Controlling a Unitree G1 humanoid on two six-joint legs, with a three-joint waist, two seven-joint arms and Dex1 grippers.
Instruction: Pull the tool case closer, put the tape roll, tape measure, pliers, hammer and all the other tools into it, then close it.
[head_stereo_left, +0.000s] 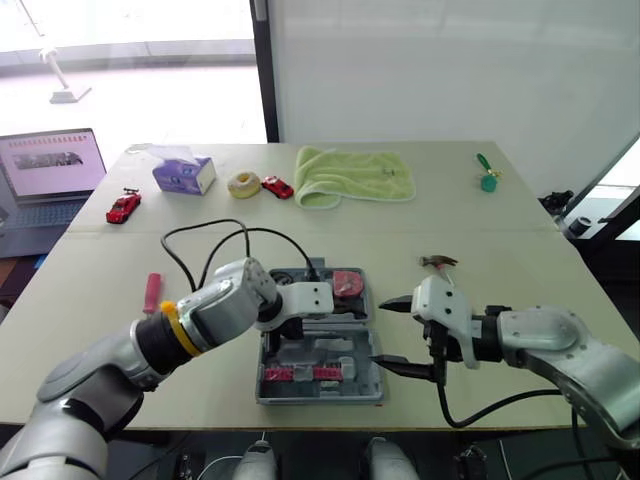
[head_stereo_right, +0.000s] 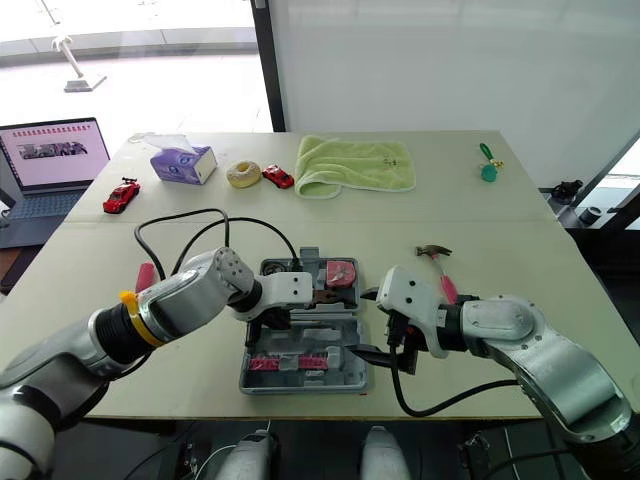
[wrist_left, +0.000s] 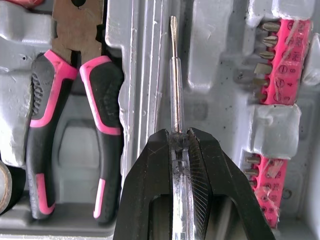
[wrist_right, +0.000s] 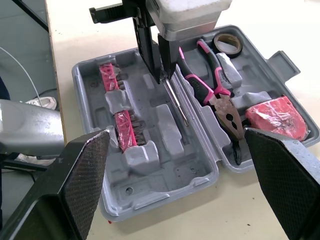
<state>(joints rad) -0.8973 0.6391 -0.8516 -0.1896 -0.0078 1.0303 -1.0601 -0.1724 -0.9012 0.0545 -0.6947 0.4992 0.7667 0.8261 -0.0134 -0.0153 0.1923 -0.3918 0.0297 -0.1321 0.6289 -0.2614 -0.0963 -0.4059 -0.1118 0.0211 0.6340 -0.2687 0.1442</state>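
The grey tool case (head_stereo_left: 366, 380) lies open at the table's near edge. My left gripper (wrist_left: 180, 136) is shut on a thin screwdriver (wrist_left: 175, 85) with a clear handle, held low over the case's central ridge. In the case lie the pink-and-black pliers (wrist_left: 75, 100), a dark tape roll (wrist_right: 228, 43), the red tape measure (wrist_right: 277, 116) and pink bit holders (wrist_left: 280, 60). My right gripper (head_stereo_left: 384, 333) stands open at the case's right side, holding nothing. The hammer (head_stereo_left: 437, 262) lies on the table beyond the right gripper. A red-handled tool (head_stereo_left: 153, 292) lies left of the case.
A black cable (head_stereo_left: 215, 240) loops over the table behind my left arm. At the back lie a green towel (head_stereo_left: 355, 172), a tissue box (head_stereo_left: 184, 174), a cream ring (head_stereo_left: 243, 184), two red toy cars (head_stereo_left: 123, 206) and a small green thing (head_stereo_left: 487, 178). A laptop (head_stereo_left: 50, 165) stands far left.
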